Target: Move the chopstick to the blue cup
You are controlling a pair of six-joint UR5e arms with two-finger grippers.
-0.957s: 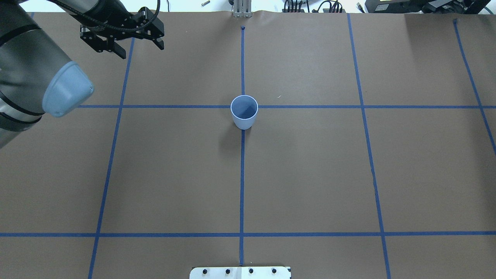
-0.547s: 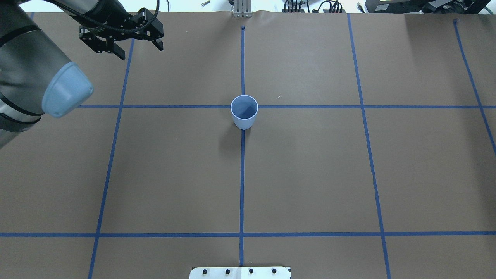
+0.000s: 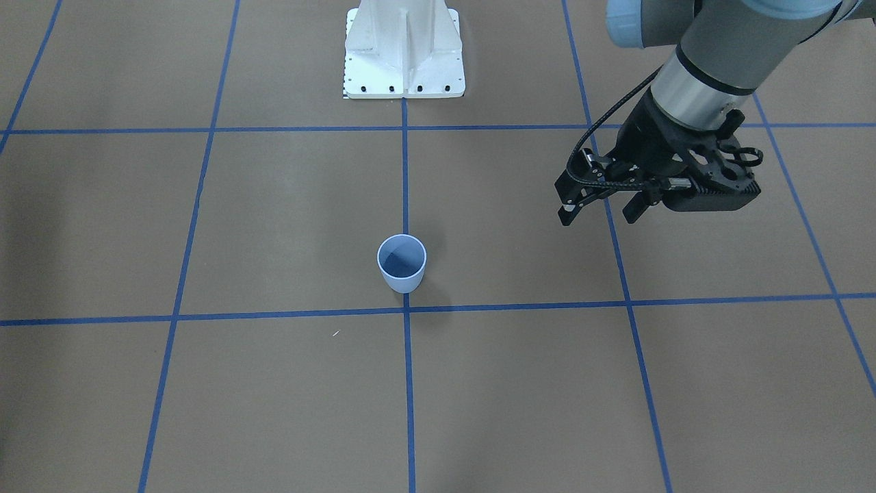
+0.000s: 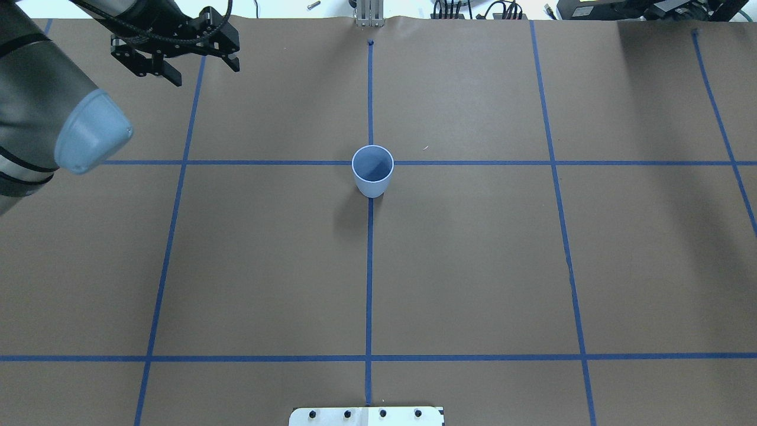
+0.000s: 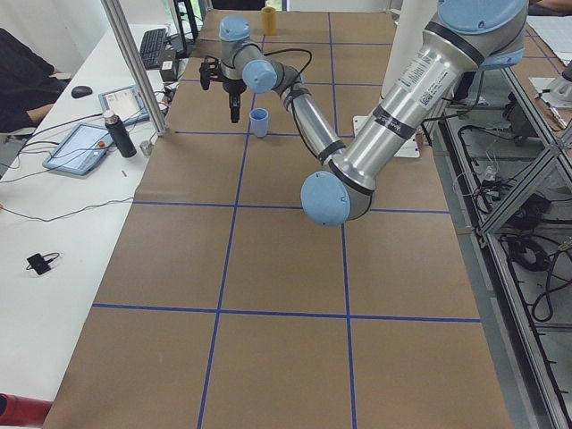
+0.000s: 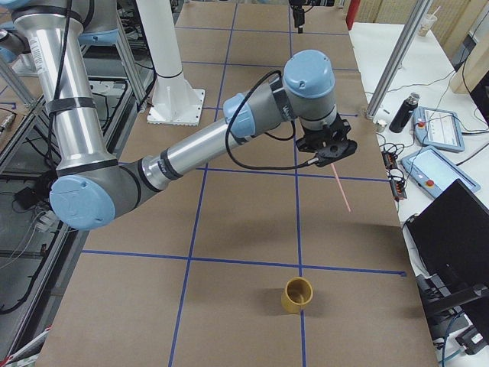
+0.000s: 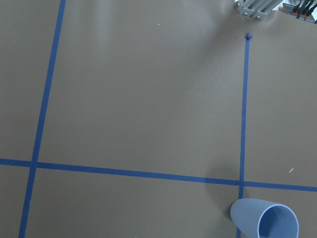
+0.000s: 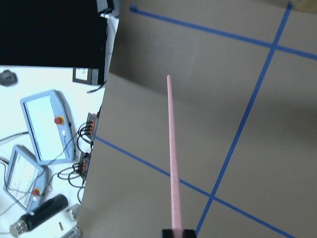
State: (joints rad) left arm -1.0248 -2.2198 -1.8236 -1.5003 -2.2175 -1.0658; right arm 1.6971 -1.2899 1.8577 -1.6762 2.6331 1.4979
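Note:
The blue cup [image 4: 372,171] [image 3: 402,263] stands upright at the table's middle on a blue tape crossing; nothing shows inside it. It also sits at the bottom right of the left wrist view [image 7: 265,220]. My left gripper [image 4: 206,74] [image 3: 597,218] hovers open over the far left part of the table, well away from the cup, with nothing between its fingers. My right gripper [image 6: 328,149] [image 8: 178,232] is shut on one end of the pale-pink chopstick [image 8: 172,153] [image 6: 341,189], which slants down toward the table's far edge at the robot's right end.
A yellow cup [image 6: 298,294] [image 5: 269,18] stands near the table's right end. The white robot base [image 3: 404,61] sits at the near middle edge. Beyond the far edge, a white bench holds tablets [image 6: 437,126] and a dark bottle [image 6: 401,113].
My left gripper has shifted a little farther toward the table's far left corner, still open. The blue cup has not moved.

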